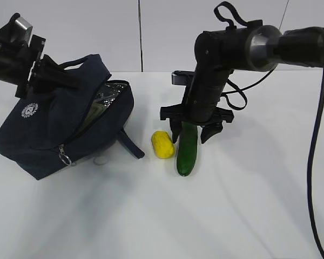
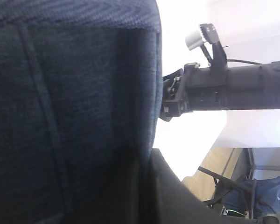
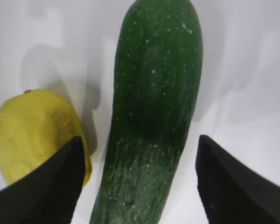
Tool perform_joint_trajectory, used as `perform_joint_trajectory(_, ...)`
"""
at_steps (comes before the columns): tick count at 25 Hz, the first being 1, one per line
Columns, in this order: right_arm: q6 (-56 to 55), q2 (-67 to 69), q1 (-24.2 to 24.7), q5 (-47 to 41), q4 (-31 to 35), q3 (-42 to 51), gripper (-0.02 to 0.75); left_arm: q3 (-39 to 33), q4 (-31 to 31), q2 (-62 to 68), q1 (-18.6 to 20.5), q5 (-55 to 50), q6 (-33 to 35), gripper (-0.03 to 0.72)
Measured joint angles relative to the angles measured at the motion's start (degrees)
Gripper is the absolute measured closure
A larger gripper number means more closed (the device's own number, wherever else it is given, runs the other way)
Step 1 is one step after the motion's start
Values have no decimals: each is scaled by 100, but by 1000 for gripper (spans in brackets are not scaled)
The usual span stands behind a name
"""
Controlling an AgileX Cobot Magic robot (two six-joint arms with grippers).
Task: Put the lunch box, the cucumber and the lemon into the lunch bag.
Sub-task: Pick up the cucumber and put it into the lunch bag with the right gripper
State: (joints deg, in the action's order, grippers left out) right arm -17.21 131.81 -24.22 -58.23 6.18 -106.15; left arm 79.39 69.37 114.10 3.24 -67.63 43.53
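Navy fabric made up the bag, the biggest thing on the white table. It sat tipped on the left side, its mouth unzipped and turned toward the middle, silver lining showing at the lip and a ring pull hanging low on the front. A round white logo marked its upper corner. The left gripper was pressed together on the bag's top edge near a handle, holding it up and open, as far as the exterior view showed; in the left wrist view dark weave filled the left part of the picture and the jaws themselves were hidden.

Something pale green showed just inside the opening, which I judged to be the box, so that step looked done, though too little of it showed to be sure.

Two steps seemed left. The cucumber lay on the table right of the bag, well clear of it, dark green, smooth, finely speckled, one end toward the camera. The right gripper hung over its far end with the jaws spread, one finger on each side and neither touching the skin, so the pickup looked about to start but not yet made.

Smallest was the lemon, bright yellow and dimpled, just beside the cucumber on its left, untouched, with the left finger close against it.
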Motion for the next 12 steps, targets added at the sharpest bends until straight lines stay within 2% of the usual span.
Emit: perform_joint_trajectory(12,-35,137,0,0,-22,0,189,0,-3,0,0,0,0,697)
